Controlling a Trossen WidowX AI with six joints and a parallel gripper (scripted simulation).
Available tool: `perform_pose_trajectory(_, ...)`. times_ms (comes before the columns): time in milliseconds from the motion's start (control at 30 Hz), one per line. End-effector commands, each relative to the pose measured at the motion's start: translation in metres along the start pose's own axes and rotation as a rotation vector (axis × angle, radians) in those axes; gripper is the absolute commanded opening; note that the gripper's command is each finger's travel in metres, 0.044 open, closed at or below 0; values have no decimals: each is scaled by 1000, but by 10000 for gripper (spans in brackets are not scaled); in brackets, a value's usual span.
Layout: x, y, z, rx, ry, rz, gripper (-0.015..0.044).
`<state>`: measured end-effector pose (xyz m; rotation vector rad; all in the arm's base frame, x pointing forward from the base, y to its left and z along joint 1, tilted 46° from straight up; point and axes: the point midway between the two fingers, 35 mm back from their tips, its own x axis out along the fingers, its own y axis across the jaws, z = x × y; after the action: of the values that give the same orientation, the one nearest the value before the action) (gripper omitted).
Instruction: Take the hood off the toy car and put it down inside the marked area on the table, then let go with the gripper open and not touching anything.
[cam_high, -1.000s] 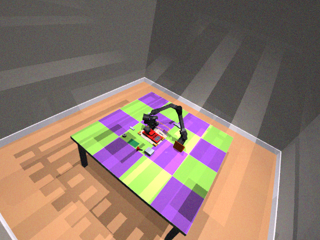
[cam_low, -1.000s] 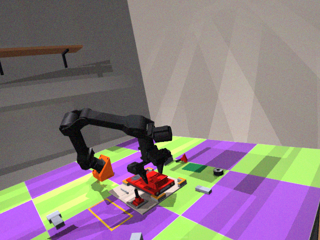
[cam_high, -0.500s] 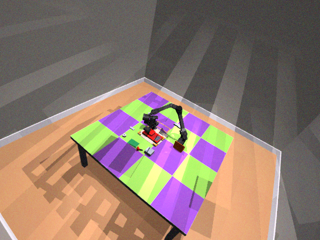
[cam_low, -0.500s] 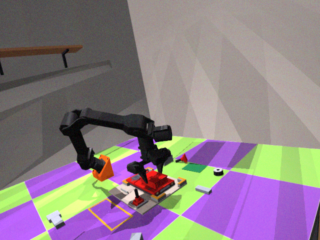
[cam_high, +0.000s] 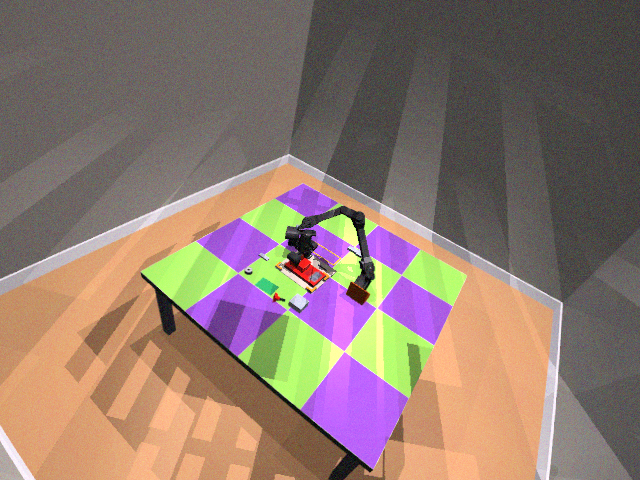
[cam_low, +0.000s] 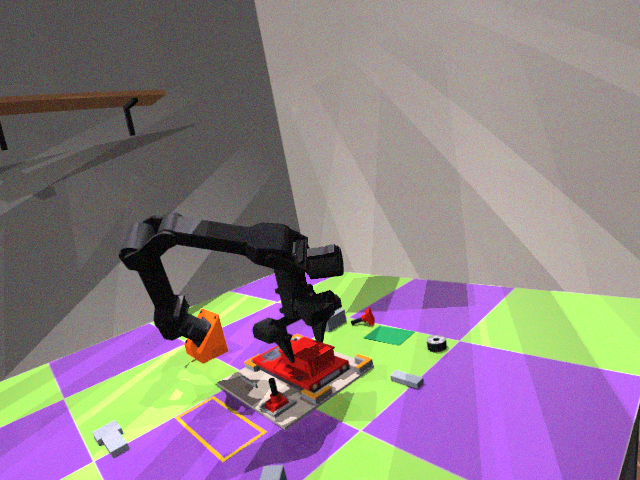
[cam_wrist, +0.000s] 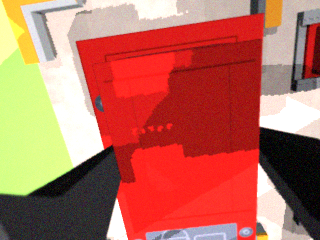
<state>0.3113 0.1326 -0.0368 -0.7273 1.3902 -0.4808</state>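
The black two-fingered tool (cam_high: 303, 259) (cam_low: 306, 350) (cam_wrist: 183, 142) is pointing down over the red toy car (cam_high: 314, 276) (cam_low: 273, 365) (cam_wrist: 90, 52), its fingers standing wide and pinching the car's flat red hood (cam_high: 303, 265) (cam_low: 312, 353) (cam_wrist: 185, 120) from both sides. The hood is sitting at the car, outside the marked area; whether a gap is showing beneath it, I cannot tell.

The car is resting on a beige-and-grey patterned board (cam_high: 289, 276) (cam_low: 242, 384) (cam_wrist: 60, 100), between orange-and-grey corner pieces. A red lever with a black stick (cam_low: 275, 400) is standing upright on the same board, beside the car.

The marked area, a yellow-orange rectangular outline (cam_high: 327, 254) (cam_low: 222, 427), is lying on the green-and-purple checkered desk (cam_high: 361, 403) (cam_low: 491, 413), near the board. A light grey T-shaped piece (cam_high: 354, 251) (cam_low: 111, 438) is lying apart from the outline.

Across the board, a flat green patch (cam_high: 266, 285) (cam_low: 388, 334) is lying between a small black-and-white wheel (cam_high: 248, 270) (cam_low: 436, 343) and a red piece with a black stem (cam_high: 278, 298) (cam_low: 364, 317). A short grey bar (cam_high: 263, 256) (cam_low: 406, 379) is lying near the wheel.
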Motion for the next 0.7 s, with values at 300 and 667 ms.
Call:
perform_pose_trajectory(300, -10, 1, 0, 3, -1, 6, 0)
perform_pose_trajectory(667, -19, 1, 0, 2, -1, 6, 0)
